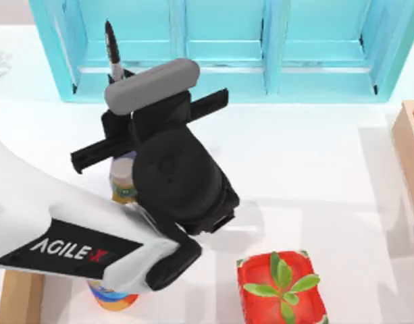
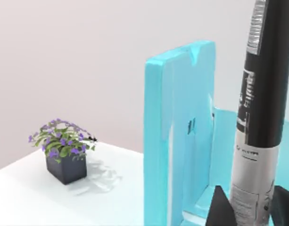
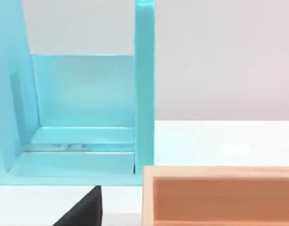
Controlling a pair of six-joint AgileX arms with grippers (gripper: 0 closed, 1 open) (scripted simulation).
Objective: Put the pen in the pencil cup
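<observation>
My left gripper (image 1: 119, 79) is shut on the pen (image 1: 112, 48), a black pen with a white lower barrel, and holds it upright in front of the turquoise shelf at the back left. In the left wrist view the pen (image 2: 257, 117) rises between the two dark fingertips (image 2: 218, 207), with the left gripper (image 2: 250, 212) clamped on its white part. The pencil cup is hidden. A dark part of my right gripper (image 3: 83, 212) sits by the wooden box, facing the shelf.
A turquoise shelf unit (image 1: 227, 47) spans the back. Two bottles (image 1: 123, 182) (image 1: 112, 297) stand under my left arm. A red pot with a green plant (image 1: 281, 287) is at the front, a wooden box (image 1: 409, 148) at the right, and a purple-flowered plant (image 2: 64, 150) far left.
</observation>
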